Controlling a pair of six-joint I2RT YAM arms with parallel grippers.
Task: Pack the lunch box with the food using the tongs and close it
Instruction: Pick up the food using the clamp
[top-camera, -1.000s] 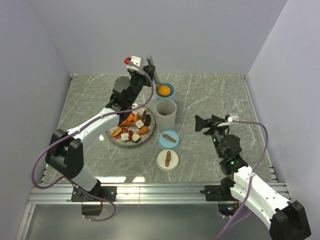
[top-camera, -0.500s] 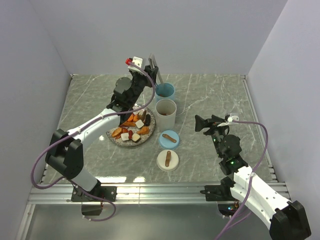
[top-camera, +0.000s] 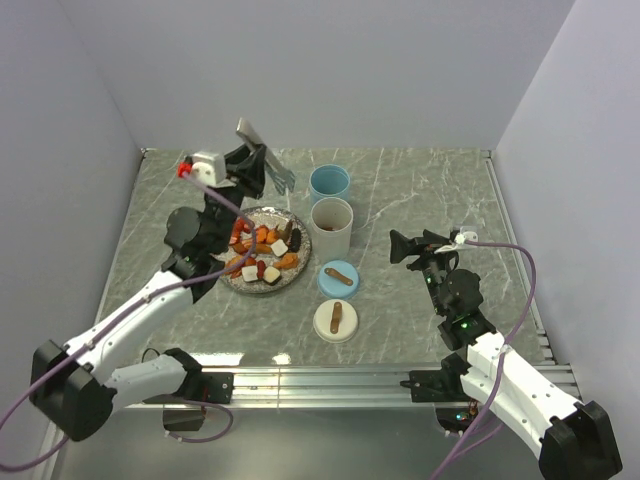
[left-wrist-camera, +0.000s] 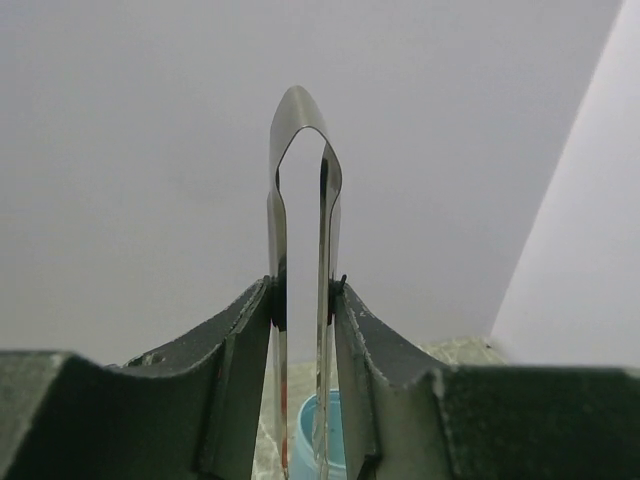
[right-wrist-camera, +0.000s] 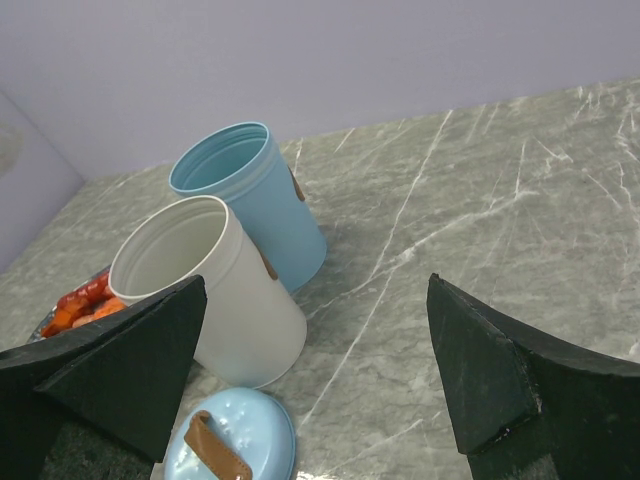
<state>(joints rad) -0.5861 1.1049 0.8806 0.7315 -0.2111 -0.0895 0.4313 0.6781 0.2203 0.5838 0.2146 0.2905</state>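
My left jaws are clamped on the long slim grey metal tongs (left-wrist-camera: 277, 240), held above the surface. The small orange, white, black and red food pieces (top-camera: 263, 248) lie on a round grey plate (top-camera: 262, 290) below them. My right jaws stand wide apart, gripping nothing, with the white cylindrical cup (right-wrist-camera: 215, 290) ahead.

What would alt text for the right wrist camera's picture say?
A blue cup and a white cup stand together on a grey marbled table, framed by the wide-open fingers of the right gripper. A blue lid with a brown handle lies near the white cup, with red and orange food at the left edge.
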